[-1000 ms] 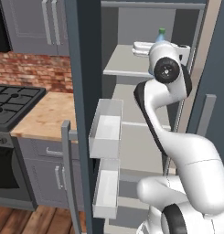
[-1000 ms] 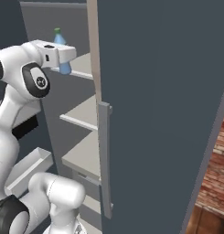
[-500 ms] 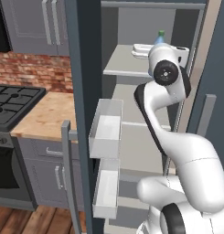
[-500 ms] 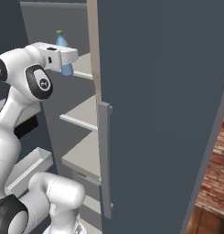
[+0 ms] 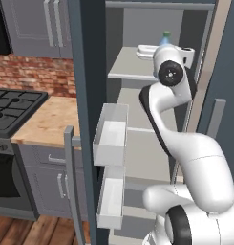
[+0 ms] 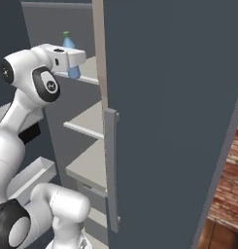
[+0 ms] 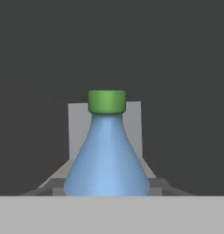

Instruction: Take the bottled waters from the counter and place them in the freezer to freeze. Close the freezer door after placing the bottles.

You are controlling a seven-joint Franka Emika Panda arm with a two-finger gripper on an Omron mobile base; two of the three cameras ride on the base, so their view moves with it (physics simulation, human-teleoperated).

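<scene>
My gripper [image 7: 107,194] is clamped on the blue-tinted bottle [image 7: 107,155], green cap [image 7: 107,101] upright between the jaws in the hand view. My hand reaches into the open freezer [image 5: 152,119] at the top shelf [image 5: 130,64]. In the right base view the bottle [image 6: 70,57] seems to stand on that shelf's edge, though my gripper hides its middle. The freezer door [image 5: 85,115] hangs open beside the counter [image 5: 47,122]. The whitish shape over the shelf is part of my gripper.
</scene>
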